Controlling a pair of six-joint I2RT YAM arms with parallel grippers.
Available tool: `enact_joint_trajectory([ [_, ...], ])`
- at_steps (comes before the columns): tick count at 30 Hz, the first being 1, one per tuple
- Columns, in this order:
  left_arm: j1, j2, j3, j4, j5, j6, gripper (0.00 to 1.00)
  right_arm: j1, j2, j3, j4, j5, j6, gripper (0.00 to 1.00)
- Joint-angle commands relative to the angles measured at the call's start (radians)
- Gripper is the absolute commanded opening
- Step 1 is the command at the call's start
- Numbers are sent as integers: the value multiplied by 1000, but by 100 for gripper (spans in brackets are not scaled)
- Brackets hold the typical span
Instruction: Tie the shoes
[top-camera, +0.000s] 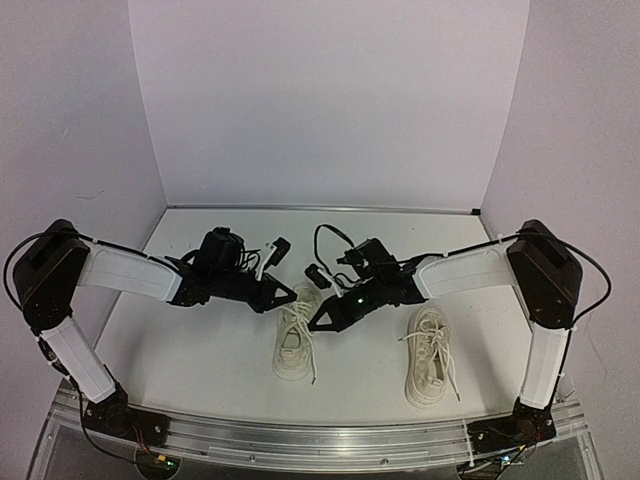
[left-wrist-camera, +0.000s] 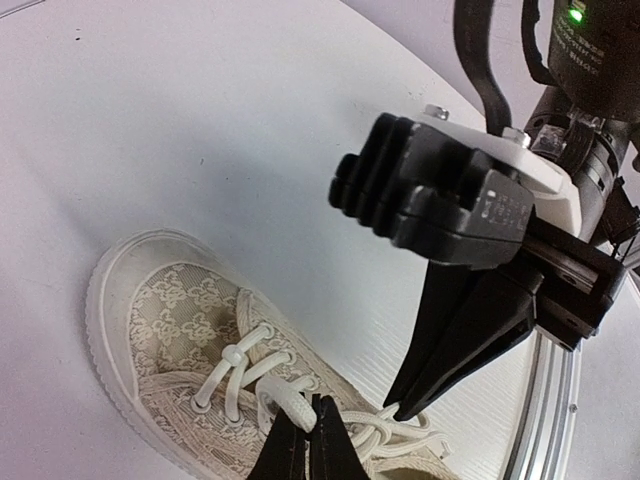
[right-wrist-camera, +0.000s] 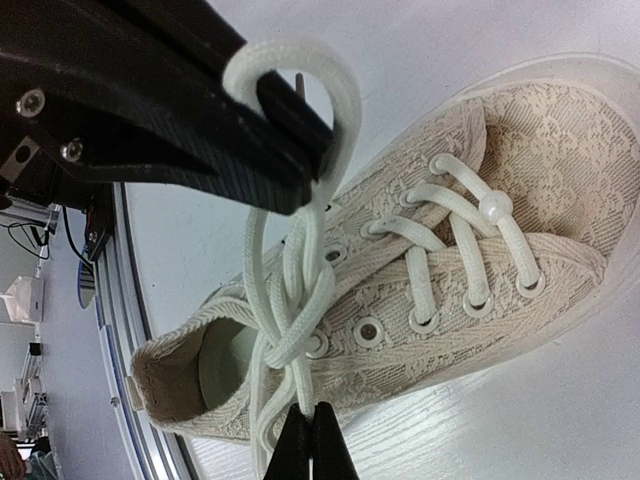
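Finding: the left shoe of the pair (top-camera: 297, 345) lies on the counter (top-camera: 200, 350) near its middle, toe toward the back wall (top-camera: 320, 100); the second shoe (top-camera: 430, 358) lies well apart to its right with its laces loose, not yet attended to. The left fingers (right-wrist-camera: 250, 165) are closed on a loop of the lace (right-wrist-camera: 300, 60) held above the shoe's opening. The right fingers (right-wrist-camera: 292, 455) are pinched narrow on a strand just below the crossing (right-wrist-camera: 295, 320), where the strands wrap one another. Risks, as judged: the loop sits close to the tips of the left fingers and could slip out under any sharp pull, undoing the bow. Nothing pins the shoe, so uneven tension would likely drag or tip it rather than tighten the crossing. The crossing looks slack and could open if either strand goes loose. The two arms work very near each other, so a small misjudged path could bring them into contact. Surface: smooth, white and lightly ribbed, offering little grip. Room: plain pale walls on three sides, with a metal rail (top-camera: 320, 440) along the near edge.
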Motion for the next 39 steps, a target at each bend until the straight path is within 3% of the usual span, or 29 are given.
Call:
enact_joint_trajectory([
  [1, 20, -53, -16, 51, -74, -7, 0, 6, -52, -26, 11, -10, 6, 0],
  [39, 116, -80, -68, 34, -209, -22, 0, 6, -75, -151, -65, 17, -12, 0],
])
